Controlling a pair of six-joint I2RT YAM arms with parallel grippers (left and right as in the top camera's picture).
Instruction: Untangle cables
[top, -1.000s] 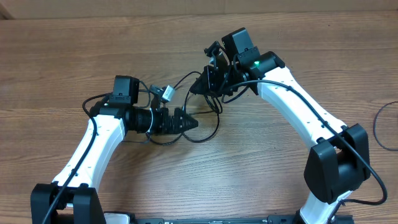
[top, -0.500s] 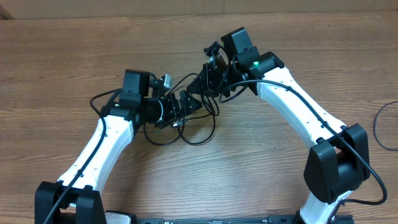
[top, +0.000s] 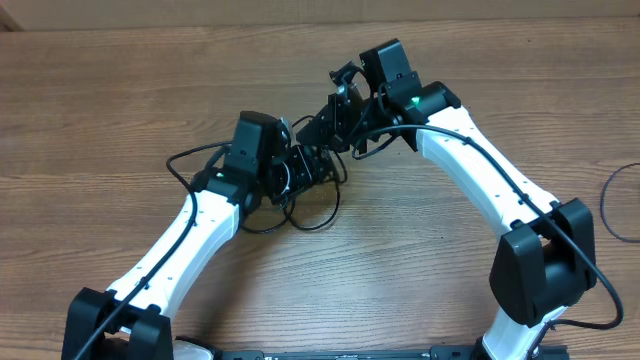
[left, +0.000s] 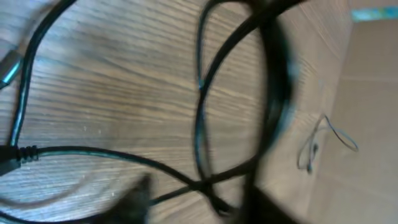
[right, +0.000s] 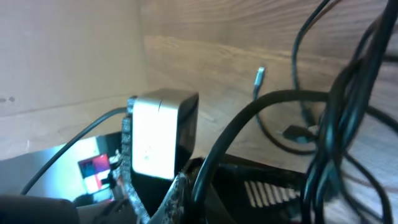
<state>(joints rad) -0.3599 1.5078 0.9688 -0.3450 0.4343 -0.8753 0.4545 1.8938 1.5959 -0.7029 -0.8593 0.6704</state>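
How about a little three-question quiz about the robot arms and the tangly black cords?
1. True or false: the cables hang over a wooden table.
2. Pick one: the long parts of the left arm and right arm are A white, B red, C green.
3. Fill in: the cables are coloured ___.
Key: 1 true; 2 A; 3 black.
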